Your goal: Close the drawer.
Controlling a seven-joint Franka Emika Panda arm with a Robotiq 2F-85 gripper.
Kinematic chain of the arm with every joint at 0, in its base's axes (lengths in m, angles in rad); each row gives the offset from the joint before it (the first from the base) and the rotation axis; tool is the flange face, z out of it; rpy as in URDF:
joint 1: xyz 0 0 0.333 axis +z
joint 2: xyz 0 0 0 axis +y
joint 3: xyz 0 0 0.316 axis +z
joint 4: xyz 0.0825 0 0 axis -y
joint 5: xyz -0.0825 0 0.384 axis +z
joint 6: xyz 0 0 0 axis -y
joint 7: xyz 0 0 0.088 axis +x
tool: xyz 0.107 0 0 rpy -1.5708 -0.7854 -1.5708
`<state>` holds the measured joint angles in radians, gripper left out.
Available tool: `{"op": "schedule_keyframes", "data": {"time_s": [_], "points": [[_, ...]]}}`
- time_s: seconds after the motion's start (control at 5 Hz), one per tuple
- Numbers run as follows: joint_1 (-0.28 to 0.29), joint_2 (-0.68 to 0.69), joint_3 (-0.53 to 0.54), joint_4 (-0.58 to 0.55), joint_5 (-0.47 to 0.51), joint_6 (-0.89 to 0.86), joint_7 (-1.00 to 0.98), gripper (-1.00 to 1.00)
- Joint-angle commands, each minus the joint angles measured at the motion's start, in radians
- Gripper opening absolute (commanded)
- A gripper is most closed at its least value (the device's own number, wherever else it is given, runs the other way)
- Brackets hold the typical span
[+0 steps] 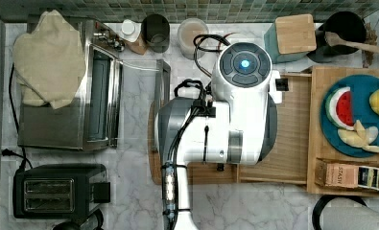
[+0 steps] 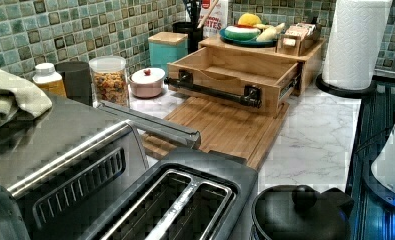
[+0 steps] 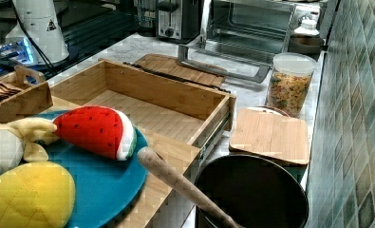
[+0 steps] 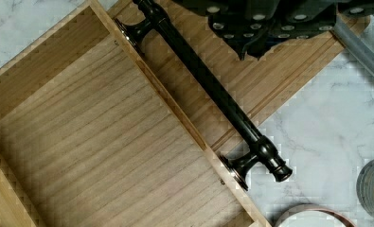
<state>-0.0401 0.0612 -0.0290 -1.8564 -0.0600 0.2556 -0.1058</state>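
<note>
Bamboo drawer stood pulled out, its dark bar handle just beside the gripper, finger state impossible to tell

Kitchen, tiled backsplash, toaster, marble counter

arm: white shell | grey joints | blue light | black cables

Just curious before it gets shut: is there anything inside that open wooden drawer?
The drawer looks empty: the right and wrist views show bare striped bamboo across its floor. The part still tucked under the bamboo box is covered, so I can't tell there.
</note>
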Motion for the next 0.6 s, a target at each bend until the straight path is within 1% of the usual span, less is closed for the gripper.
{"op": "schedule_keyframes", "data": {"time_s": [0.2, 0.4, 0.6], "points": [[-0.003, 0.000, 0.002, 0.000, -0.004, 0.000, 0.000, -1.00], [-0.009, 0.015, 0.004, -0.009, 0.027, 0.017, -0.098, -1.00], [-0.011, 0.022, 0.010, -0.025, 0.084, 0.020, -0.185, -1.00]]}}
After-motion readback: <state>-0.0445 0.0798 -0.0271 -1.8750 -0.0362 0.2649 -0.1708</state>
